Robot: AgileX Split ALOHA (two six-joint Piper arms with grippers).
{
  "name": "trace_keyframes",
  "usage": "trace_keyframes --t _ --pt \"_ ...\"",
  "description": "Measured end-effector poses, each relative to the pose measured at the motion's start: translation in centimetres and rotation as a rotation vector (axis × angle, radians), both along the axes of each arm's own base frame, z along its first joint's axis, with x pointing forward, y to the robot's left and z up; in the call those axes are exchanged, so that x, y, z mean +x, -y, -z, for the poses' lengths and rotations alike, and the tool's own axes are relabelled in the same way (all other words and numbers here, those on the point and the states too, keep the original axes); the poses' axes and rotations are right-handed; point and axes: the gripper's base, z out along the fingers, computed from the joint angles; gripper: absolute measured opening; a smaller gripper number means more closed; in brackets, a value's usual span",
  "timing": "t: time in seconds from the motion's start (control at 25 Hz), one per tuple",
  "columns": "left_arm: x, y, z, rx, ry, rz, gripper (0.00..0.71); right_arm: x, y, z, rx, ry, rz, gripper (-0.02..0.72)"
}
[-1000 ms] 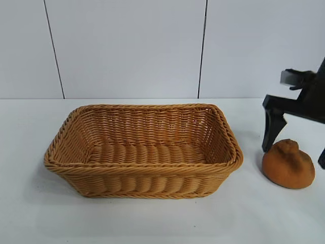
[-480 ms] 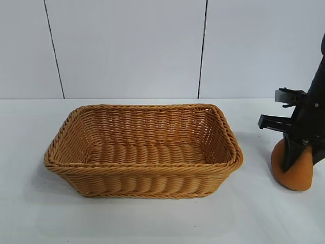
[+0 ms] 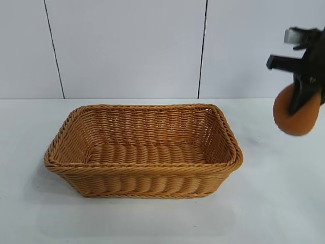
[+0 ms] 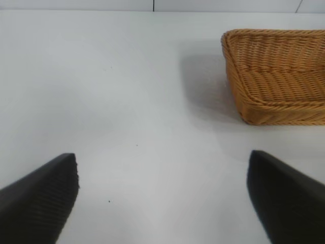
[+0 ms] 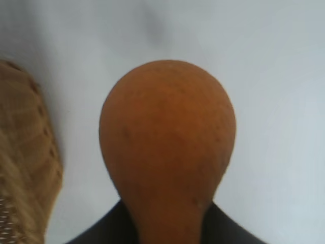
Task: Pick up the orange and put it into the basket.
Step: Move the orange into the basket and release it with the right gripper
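Note:
The tan woven basket (image 3: 142,150) stands empty at the middle of the white table. My right gripper (image 3: 303,101) is shut on the dull orange-brown orange (image 3: 294,118) and holds it in the air to the right of the basket, well above the table. In the right wrist view the orange (image 5: 167,147) hangs between the black fingers (image 5: 101,231), with the basket's rim (image 5: 25,152) at the edge. My left gripper (image 4: 162,198) is open and empty, low over bare table, with the basket's corner (image 4: 277,71) ahead of it. The left arm is out of the exterior view.
A white panelled wall (image 3: 127,48) rises behind the table. Bare white tabletop (image 3: 274,203) lies in front of and to the right of the basket.
My right gripper closed on the orange where it lay on the table right of the basket and has lifted it high off the table. The basket has not moved.

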Motion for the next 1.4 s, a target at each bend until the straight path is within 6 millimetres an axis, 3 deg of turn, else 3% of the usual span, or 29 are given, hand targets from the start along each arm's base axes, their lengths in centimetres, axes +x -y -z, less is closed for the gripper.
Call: trace_keyframes --t 0.2,0.36,0.6,0.72,0.88,1.08,1.24,1.32,1.4 --pt "0.0 0.0 0.0 0.000 0.000 0.000 0.643 0.7 -2.3 -4.2 0.065 0.080 -0.049 0.064" --pt "0.0 0.0 0.0 0.000 0.001 0.000 0.643 0.2 -7.5 -5.6 0.093 0.133 -0.159 0.064" --pt "0.0 0.0 0.0 0.000 0.001 0.000 0.643 -1.9 -15.4 -5.4 0.146 0.185 -0.293 0.064" --pt "0.0 0.0 0.0 0.000 0.001 0.000 0.643 -2.4 -18.3 -4.0 0.157 0.179 -0.332 0.064" --pt "0.0 0.0 0.0 0.000 0.001 0.000 0.643 -1.6 -20.9 -0.5 0.162 0.177 -0.346 0.064" --pt "0.0 0.0 0.0 0.000 0.001 0.000 0.643 -0.4 -22.2 4.8 0.135 0.109 -0.337 0.064" --pt "0.0 0.0 0.0 0.000 0.001 0.000 0.643 -0.3 -22.6 7.8 0.118 0.035 -0.336 0.064" --pt "0.0 0.0 0.0 0.000 0.001 0.000 0.643 -0.3 -22.6 8.3 0.111 0.015 -0.349 0.139" --pt "0.0 0.0 0.0 0.000 0.001 0.000 0.643 -0.4 -22.6 8.3 0.113 0.010 -0.357 0.318"
